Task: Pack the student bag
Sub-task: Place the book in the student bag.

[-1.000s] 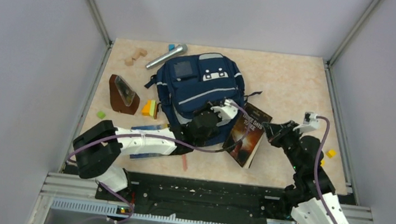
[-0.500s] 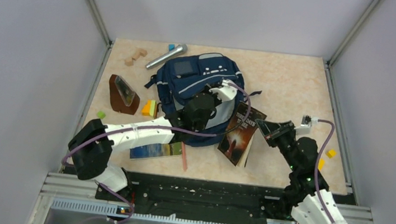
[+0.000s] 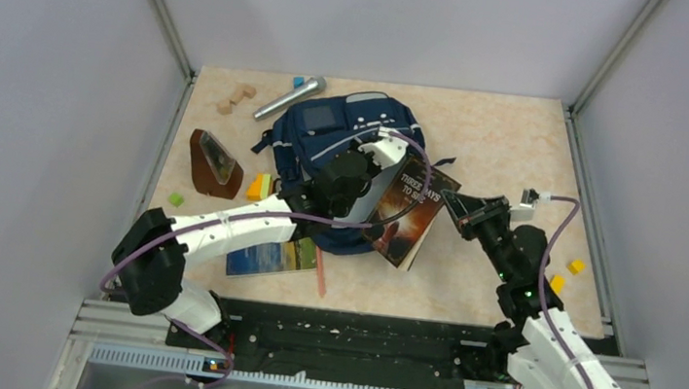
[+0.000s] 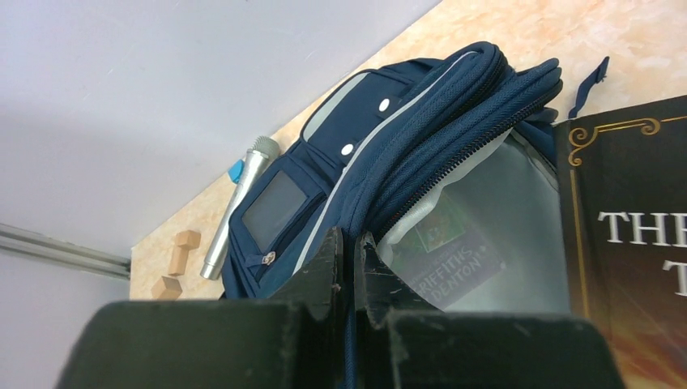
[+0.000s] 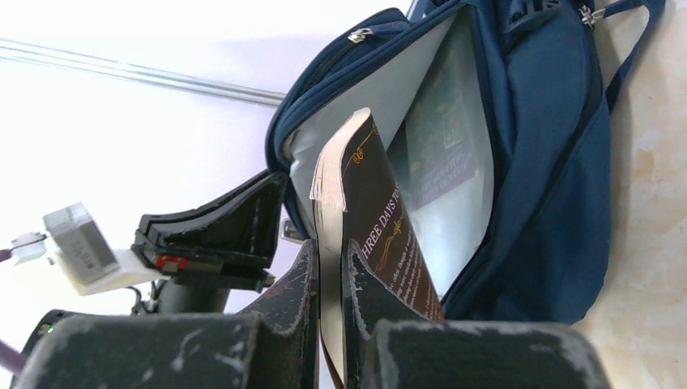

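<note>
Unzipped navy student bag [image 3: 313, 137], grey lining exposed

Robot lab cell — grey panel walls [image 3: 47, 102], aluminium frame rails [image 3: 349, 381], marbled tabletop [image 3: 513, 145].

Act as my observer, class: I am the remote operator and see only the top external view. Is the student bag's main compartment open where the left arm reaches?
Observer: Yes. In the left wrist view the left gripper is shut on the zipper edge of the student bag, and the mouth gapes, showing the grey lining.
Operator: Is anything in there?
Observer: A green-covered book lies flat against that lining.
Operator: How does the right arm hold its book?
Observer: In the right wrist view the right gripper is shut across the covers of the dark book, whose far corner points at the open mouth.
</note>
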Available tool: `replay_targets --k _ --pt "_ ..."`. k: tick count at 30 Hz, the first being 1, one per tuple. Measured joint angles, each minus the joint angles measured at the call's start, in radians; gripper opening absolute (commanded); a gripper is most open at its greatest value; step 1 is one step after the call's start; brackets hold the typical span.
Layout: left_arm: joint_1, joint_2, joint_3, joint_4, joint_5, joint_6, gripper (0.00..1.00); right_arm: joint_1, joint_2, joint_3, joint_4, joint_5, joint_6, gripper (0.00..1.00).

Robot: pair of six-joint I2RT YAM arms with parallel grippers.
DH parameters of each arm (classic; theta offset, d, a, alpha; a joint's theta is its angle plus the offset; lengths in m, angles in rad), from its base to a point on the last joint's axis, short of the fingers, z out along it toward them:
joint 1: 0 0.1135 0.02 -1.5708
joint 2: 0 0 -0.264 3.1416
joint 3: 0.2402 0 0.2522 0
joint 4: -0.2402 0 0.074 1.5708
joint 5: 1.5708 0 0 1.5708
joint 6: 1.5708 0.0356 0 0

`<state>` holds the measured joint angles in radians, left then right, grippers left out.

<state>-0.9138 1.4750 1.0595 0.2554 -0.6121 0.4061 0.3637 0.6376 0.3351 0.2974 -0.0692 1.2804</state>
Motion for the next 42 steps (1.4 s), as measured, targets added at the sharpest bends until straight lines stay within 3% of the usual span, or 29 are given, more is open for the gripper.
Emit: replay_targets --k 8,21,42 --pt "0.019 -0.023 0.003 -0.035 0.049 -0.041 0.0 0.017 0.179 0.0 0.138 0.026 0.03 0.0" --pt "0.048 -0.046 0.01 -0.05 0.089 -0.064 0.0 0.136 0.539 0.042 0.283 0.225 -0.026 0.0" --pt "0.101 -0.054 0.05 -0.055 0.179 -0.104 0.0 0.21 1.052 0.442 0.399 0.51 -0.219 0.0"
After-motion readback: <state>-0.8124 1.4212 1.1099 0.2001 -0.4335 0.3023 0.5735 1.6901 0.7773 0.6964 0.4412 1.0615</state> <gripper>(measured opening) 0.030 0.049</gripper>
